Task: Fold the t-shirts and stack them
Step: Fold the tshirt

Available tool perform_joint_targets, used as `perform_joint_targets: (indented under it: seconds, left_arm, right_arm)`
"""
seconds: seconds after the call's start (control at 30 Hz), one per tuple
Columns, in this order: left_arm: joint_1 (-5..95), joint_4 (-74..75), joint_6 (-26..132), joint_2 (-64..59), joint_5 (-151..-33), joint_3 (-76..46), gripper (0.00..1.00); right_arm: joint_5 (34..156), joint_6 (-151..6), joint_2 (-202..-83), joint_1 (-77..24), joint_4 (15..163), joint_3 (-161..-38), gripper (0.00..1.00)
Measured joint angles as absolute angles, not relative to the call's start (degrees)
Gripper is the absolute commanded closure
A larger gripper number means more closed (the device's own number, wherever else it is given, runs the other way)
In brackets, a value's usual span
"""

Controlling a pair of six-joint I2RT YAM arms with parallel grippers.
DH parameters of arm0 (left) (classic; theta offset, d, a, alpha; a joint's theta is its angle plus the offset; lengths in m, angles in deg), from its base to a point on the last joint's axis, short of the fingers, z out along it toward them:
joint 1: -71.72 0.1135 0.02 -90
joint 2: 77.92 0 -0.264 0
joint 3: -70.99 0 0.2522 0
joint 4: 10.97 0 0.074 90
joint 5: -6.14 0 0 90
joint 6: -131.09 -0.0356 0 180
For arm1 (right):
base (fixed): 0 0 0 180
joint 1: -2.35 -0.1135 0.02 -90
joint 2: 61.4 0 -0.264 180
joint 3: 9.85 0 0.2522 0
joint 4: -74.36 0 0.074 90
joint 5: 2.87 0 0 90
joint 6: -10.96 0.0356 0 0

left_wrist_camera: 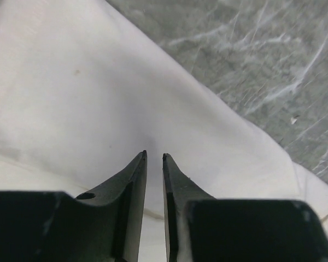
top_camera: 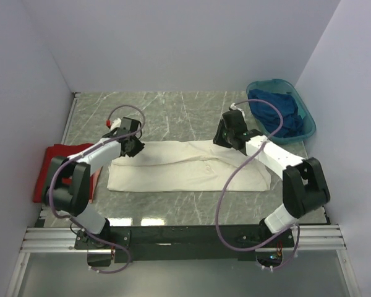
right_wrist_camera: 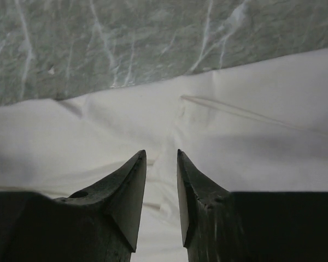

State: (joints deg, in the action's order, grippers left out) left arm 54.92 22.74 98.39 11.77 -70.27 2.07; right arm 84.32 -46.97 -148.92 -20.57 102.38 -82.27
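Parted and empty, the jaws of both arms hang over a cream-white t-shirt: the left gripper is narrowly gapped and the right gripper is wider. Each is poised above the cloth's far edge. The shirt lies as a long band across the middle of the marble table. A red t-shirt lies at the left edge, and a dark blue t-shirt fills the teal basin at far right. A clean fold likely needs both pinches level, catching every layer and lifting together.
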Motion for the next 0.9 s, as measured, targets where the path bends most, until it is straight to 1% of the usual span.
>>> perform_joint_targets:
  seconds: [0.17,0.43,0.7,0.9]
  left_arm:
    - [53.04,22.34,97.82,16.54,-71.23,1.33,0.77]
    - [52.1,20.88,97.45,16.93,-72.79,1.35,0.77]
    - [51.6,20.13,97.23,17.59,-73.77,1.38,0.78]
    - [51.57,20.0,96.69,17.61,-73.79,1.38,0.78]
  right_arm:
    - [79.47,-47.86,-154.41,-20.17,104.92,-85.77,0.62]
    - [78.57,-49.79,-161.27,-19.47,108.07,-92.04,0.56]
    - [78.59,-50.4,-167.46,-19.91,109.25,-94.77,0.55]
    - [78.59,-50.31,-169.05,-20.79,109.53,-95.34,0.55]
